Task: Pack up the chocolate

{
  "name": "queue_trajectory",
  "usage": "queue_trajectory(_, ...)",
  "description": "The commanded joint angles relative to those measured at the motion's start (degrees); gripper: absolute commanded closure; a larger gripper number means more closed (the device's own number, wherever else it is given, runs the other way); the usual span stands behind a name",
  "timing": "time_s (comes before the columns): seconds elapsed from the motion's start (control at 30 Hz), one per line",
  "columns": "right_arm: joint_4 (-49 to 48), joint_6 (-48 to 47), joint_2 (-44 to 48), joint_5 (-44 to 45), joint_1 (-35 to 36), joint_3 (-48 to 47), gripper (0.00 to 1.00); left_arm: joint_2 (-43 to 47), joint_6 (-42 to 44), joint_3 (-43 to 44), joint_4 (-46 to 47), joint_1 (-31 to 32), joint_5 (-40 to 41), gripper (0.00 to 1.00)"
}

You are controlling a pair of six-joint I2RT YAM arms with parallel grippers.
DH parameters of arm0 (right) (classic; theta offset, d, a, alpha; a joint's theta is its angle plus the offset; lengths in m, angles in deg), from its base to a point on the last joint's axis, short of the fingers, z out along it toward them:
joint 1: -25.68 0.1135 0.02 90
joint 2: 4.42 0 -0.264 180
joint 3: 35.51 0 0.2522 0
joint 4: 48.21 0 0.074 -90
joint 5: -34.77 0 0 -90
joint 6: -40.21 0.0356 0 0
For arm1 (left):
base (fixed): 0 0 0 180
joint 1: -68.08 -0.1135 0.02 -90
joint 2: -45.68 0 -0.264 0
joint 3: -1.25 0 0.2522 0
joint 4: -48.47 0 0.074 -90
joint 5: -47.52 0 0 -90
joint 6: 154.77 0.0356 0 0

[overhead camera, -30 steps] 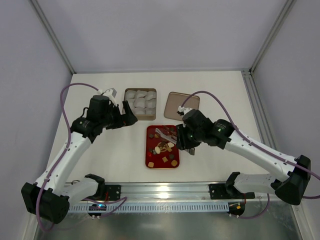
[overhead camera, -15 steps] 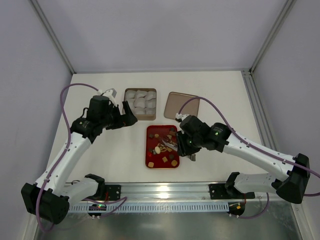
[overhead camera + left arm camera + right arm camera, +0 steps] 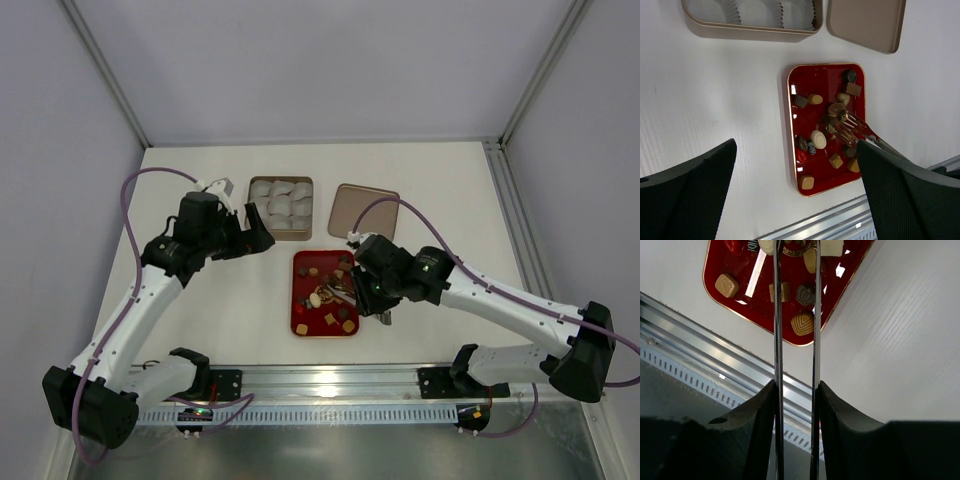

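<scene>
A: Entry one, the chocolate (image 3: 818, 139). Location?
B: Small pieces, dark, tan and cream, loose in the red tray (image 3: 790, 125) on the counter (image 3: 715, 100). A tin (image 3: 755, 34) of white paper cups (image 3: 755, 10) stands beyond the tray.
A: Position against the right tool (image 3: 796, 387)?
B: That tool is clamped on a pair of metal tongs (image 3: 777, 315), blades narrow and near parallel. The tong tips sit among the pieces in the tray's middle, toward its right side, with a cream piece and a tan one at the tips. Whether either is pinched, cannot tell. A tan shell-shaped piece and a dark one lie under the blades, by the tray's near edge.
A: Right arm?
B: Stretched leftward from its base, wrist above the tray's right rim, tool angled down at the tray.
A: Left tool (image 3: 262, 232)?
B: Its fingers (image 3: 700, 190) are spread wide and hold nothing. Arm bent at the elbow, tool raised over the counter just beside the tin's near left corner, its camera looking down on tray, tin and the lid (image 3: 865, 22) lying right of the tin
</scene>
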Motion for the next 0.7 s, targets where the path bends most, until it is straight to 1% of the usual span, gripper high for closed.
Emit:
queue_trajectory(0.0, -0.04, 0.11, -0.44, 1.77, 0.68, -0.53, 0.60, 1.29, 0.35, -0.15, 0.41, 0.09, 0.54, 0.00)
queue_trajectory(0.67, 2.50, -0.86, -4.22, 3.80, 2.79, -3.51, 0.60, 1.47, 0.62, -0.94, 0.58, 0.18, 0.36, 0.00)
